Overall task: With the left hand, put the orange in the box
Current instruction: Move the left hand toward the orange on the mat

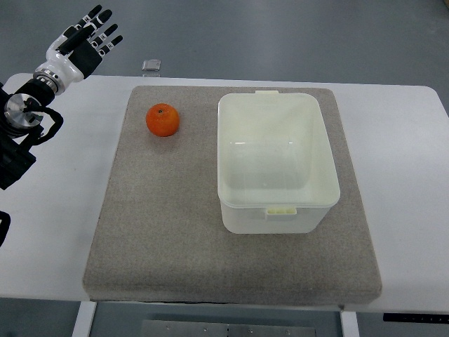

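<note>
An orange [162, 120] lies on the grey mat [168, 210], near its far left corner. To the orange's right stands a white plastic box [276, 160], open on top and with nothing inside. My left hand [90, 40] hovers at the upper left, beyond the table's far edge, well up and left of the orange. Its black and white fingers are spread and hold nothing. My right hand does not show.
The mat covers most of a white table [407, 140]. A small grey square object [151, 65] lies just beyond the table's far edge. My left arm's dark joints [21, 119] sit over the table's left side.
</note>
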{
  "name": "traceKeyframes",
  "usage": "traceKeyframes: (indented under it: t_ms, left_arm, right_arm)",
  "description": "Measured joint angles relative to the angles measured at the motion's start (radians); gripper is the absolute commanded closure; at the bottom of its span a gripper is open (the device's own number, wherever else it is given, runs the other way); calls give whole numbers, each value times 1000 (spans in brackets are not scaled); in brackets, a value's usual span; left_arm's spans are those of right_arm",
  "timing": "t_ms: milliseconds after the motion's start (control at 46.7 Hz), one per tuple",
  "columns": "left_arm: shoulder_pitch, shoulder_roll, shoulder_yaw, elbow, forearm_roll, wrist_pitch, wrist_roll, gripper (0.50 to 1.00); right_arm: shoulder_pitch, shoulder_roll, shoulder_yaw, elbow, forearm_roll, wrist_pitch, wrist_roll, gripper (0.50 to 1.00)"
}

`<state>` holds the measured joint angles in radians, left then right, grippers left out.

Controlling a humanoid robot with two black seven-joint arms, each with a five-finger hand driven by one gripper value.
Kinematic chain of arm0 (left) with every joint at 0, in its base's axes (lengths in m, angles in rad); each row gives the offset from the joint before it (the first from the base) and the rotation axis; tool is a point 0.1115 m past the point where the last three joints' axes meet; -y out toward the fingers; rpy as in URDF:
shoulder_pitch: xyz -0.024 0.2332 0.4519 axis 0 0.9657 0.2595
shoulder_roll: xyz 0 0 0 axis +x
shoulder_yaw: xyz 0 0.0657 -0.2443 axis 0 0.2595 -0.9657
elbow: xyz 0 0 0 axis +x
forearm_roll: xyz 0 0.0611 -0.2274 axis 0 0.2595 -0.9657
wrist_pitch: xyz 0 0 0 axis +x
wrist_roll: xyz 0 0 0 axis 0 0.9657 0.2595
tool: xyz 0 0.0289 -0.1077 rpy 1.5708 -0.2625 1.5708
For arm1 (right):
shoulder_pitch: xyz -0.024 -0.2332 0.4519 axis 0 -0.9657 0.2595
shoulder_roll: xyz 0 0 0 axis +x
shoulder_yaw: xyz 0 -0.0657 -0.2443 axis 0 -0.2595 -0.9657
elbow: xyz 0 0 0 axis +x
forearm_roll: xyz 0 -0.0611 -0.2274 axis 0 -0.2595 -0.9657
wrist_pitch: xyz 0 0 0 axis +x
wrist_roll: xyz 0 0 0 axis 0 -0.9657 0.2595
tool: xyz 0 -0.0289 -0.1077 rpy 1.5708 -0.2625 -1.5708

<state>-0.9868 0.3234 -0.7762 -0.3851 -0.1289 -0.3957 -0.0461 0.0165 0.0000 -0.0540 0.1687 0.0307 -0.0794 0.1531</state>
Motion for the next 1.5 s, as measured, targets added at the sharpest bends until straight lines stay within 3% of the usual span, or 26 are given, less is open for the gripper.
traceKeyframes:
  t_ms: [600, 792, 1028, 1263, 1499]
  left_arm:
    - [2, -15, 4, 8, 12, -6, 0, 506]
    - [-1, -13, 17, 9, 41, -48, -1, 506]
    - [-24, -8, 18, -1, 435, -82, -4, 506]
    - [-38, -9, 17, -9, 766, -82, -68, 506]
    - [-50, 3, 21, -93, 1042, -82, -73, 506]
  right_arm:
    - [-1, 0, 0, 0, 0, 1, 0, 574]
    - [0, 0, -1, 0, 0, 0, 0, 574]
    - [0, 0, 0, 0, 0, 0, 0, 574]
    - [-1, 0, 0, 0, 0, 0, 0, 574]
    - [-1, 0, 0, 0, 0, 0, 0, 574]
